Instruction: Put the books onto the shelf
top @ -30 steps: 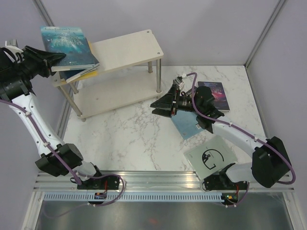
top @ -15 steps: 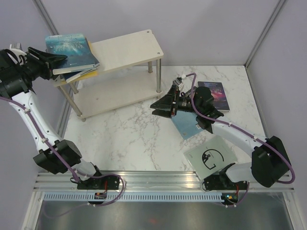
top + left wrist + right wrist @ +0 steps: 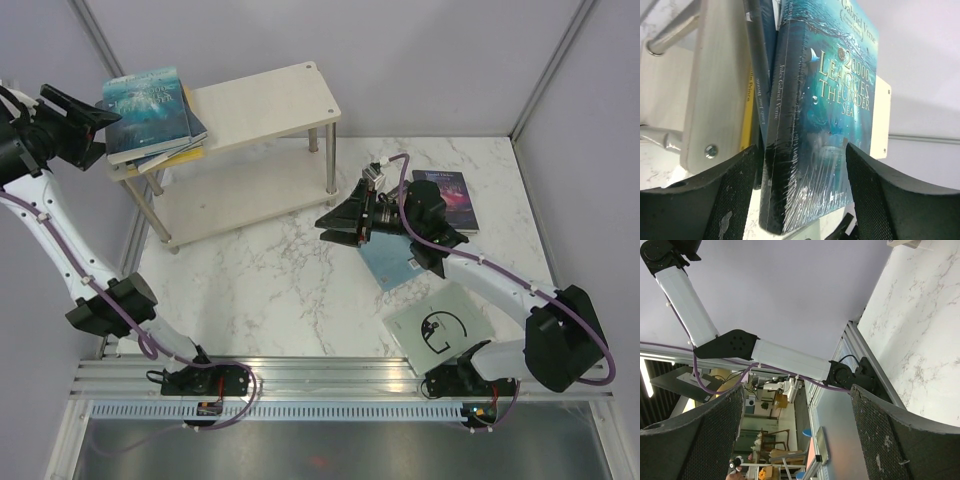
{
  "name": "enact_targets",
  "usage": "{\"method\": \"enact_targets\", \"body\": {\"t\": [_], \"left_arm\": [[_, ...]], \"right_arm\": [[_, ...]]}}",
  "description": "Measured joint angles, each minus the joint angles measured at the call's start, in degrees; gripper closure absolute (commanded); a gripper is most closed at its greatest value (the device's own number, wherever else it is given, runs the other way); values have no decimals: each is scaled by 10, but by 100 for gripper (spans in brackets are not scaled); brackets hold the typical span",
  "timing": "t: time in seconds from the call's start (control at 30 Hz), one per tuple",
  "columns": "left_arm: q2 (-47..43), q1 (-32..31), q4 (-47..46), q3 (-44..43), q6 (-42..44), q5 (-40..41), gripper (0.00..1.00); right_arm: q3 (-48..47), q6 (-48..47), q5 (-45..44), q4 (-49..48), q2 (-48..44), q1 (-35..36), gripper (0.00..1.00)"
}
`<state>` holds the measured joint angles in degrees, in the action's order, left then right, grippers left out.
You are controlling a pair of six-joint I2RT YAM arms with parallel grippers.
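Marble table (image 3: 280,290) bears four books (image 3: 443,328); one stack (image 3: 150,110) tops the shelf (image 3: 270,100).

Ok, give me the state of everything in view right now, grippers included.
shelf: upright.
left gripper: open at the stack's end, not clamping.
right gripper: open, empty, above the table.
teal ocean book: flat atop the stack on the shelf's upper board.
purple galaxy book: flat on table.
pale blue book: flat on table, partly under right arm.
grey G book: flat on table.
dark book: flat on table, partly hidden under right gripper.
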<state>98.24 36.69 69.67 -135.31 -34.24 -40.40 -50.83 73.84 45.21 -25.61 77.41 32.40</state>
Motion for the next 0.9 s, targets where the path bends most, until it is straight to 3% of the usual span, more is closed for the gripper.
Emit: {"method": "enact_targets", "body": {"t": [0.5, 0.73, 0.9], "left_arm": [[-35, 2, 72, -82, 37, 190, 22], [-170, 1, 60, -90, 37, 192, 24], [-251, -49, 36, -37, 36, 151, 25]], "right_arm": [[2, -39, -1, 58, -20, -4, 11], [-118, -168, -100, 287, -26, -27, 11], [-156, -229, -198, 448, -22, -119, 11]]}}
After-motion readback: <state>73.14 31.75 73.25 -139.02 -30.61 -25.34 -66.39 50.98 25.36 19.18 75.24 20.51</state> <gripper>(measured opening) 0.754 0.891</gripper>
